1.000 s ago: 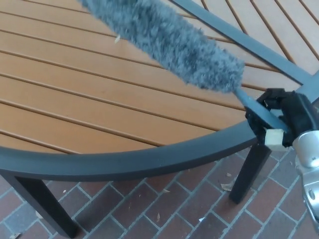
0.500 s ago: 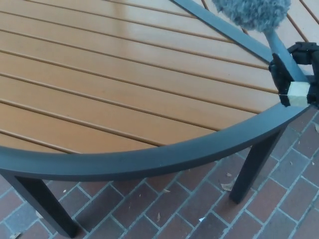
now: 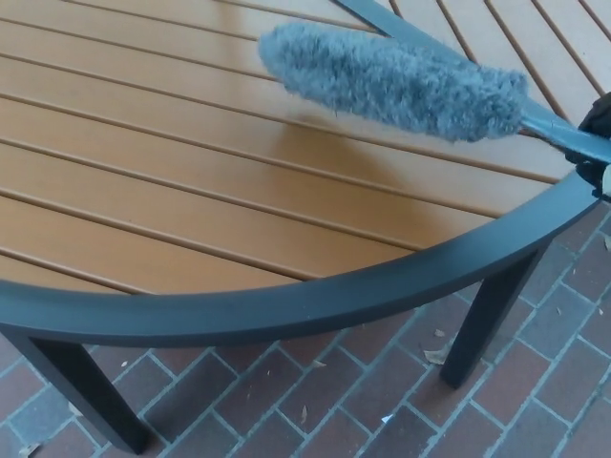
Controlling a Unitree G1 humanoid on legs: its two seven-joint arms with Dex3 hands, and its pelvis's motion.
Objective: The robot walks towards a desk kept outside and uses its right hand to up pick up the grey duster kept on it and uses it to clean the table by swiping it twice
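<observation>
Grey duster (image 3: 396, 81) lies across the upper right of the slatted table (image 3: 191, 191), its fluffy head over the orange slats and casting a shadow close beneath, so it appears to be at or just above the surface; contact cannot be confirmed from this angle. Its handle runs off to the right edge, where only a sliver of the right hand (image 3: 601, 119) shows, apparently clasped on the handle, though the fingers are mostly out of frame. Left hand is not visible.

Judged step: a wiping stroke across the table top. To do it well, keep the head pressed flat along its full length, travel across the slats at steady height, and stay clear of the dark rim (image 3: 286, 310).
</observation>
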